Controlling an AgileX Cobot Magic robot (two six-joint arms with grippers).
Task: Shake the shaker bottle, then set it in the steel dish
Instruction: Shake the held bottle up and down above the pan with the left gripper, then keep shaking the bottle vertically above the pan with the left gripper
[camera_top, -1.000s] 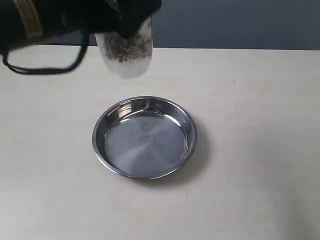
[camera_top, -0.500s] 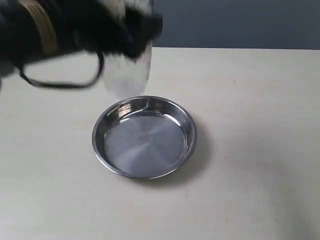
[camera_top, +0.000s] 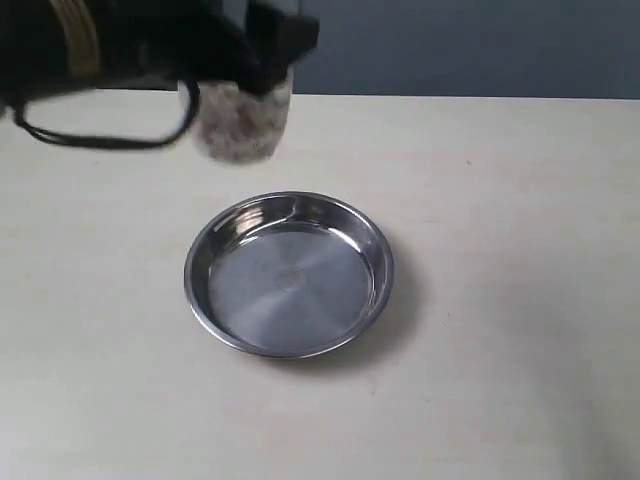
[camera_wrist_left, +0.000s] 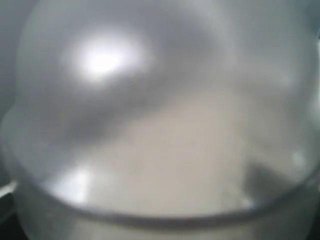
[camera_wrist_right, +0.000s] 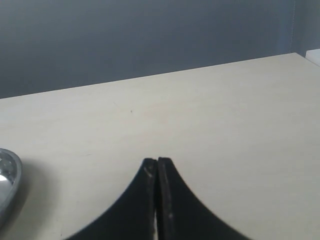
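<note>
Clear shaker bottle (camera_top: 240, 125), brown bits (camera_top: 236, 115) inside

Pale beige surface (camera_top: 500, 250) filled most of the frame, matte and evenly lit. Dark blue-grey wall (camera_top: 470, 45) ran across the upper edge.

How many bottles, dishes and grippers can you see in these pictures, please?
Bottles: 1, the bottle.
Dishes: 1, the dish.
Grippers: 2, the left gripper and the right gripper.
Total: 4.
</note>
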